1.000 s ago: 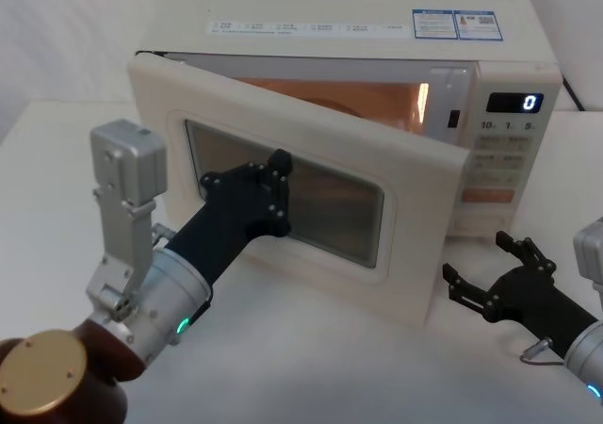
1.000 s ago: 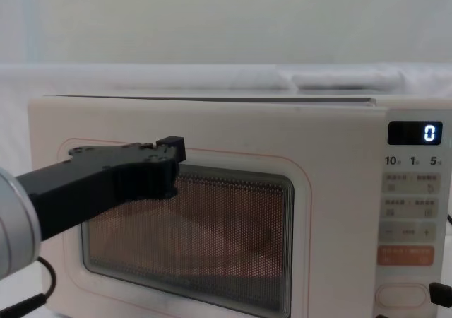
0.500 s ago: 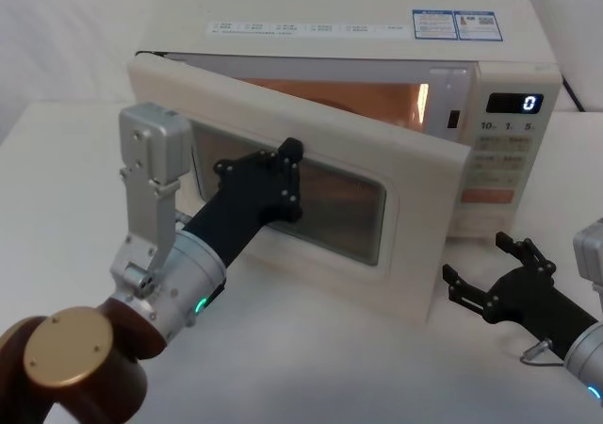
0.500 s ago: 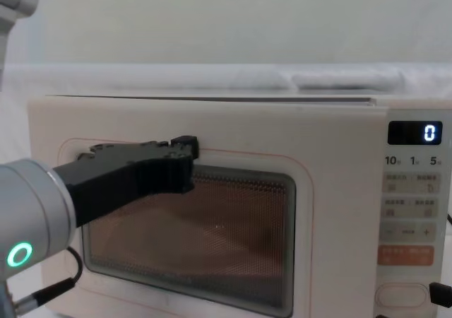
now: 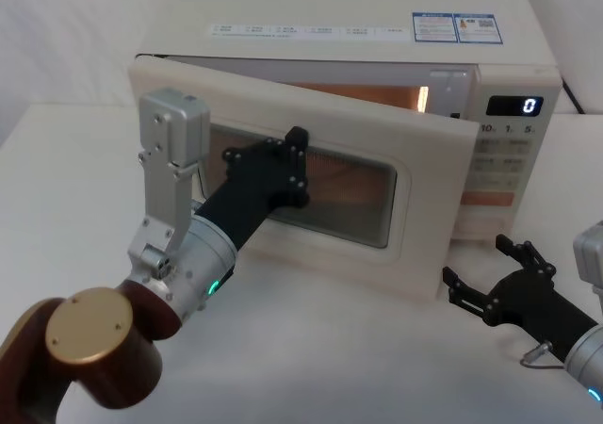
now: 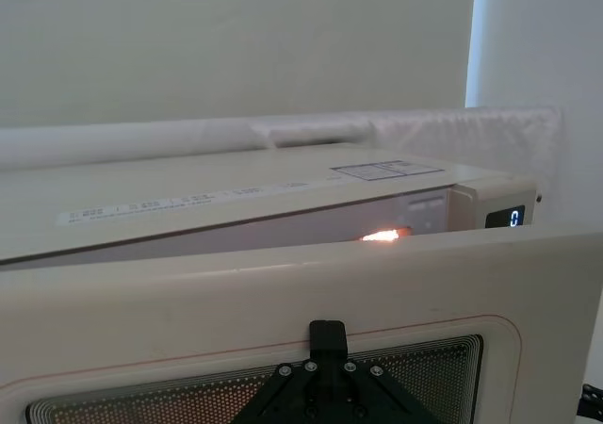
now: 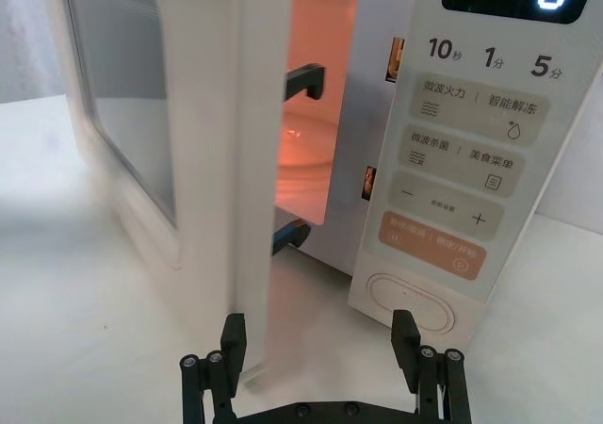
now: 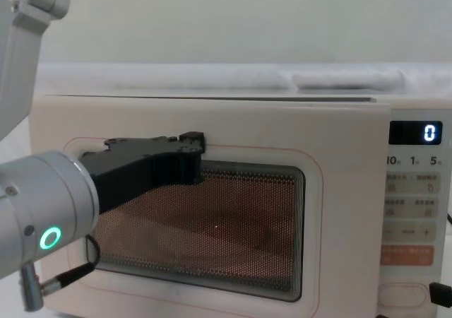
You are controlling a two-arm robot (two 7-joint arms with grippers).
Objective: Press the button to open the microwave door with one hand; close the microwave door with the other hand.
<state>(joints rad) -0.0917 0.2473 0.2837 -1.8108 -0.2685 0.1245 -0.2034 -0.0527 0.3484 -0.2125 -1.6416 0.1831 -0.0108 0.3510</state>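
The cream microwave door [image 5: 429, 212] with its dark window stands ajar, and orange light glows in the gap. My left gripper [image 5: 296, 164] is shut, its black tip pressed flat against the upper part of the door's window [image 8: 191, 144]; the left wrist view has that tip [image 6: 327, 335] on the door [image 6: 188, 301]. My right gripper [image 5: 486, 275] rests open low over the table, in front of the keypad panel. In its wrist view its fingers [image 7: 318, 341] spread wide, with the door's free edge [image 7: 256, 160] and the wide cream button [image 7: 412, 301] ahead. The button [image 8: 401, 295] sits at the panel's bottom.
The microwave body [image 5: 358, 42] stands on a white table [image 5: 358, 367], against a white backdrop. The keypad panel [image 5: 499, 165] has a display reading 0, and an orange key [image 7: 433, 247] above the button. My left arm's elbow [image 5: 94, 344] fills the lower left.
My left gripper has pushed the door inward, so the gap at its free edge has narrowed. The left arm has moved right. The right gripper has not moved.
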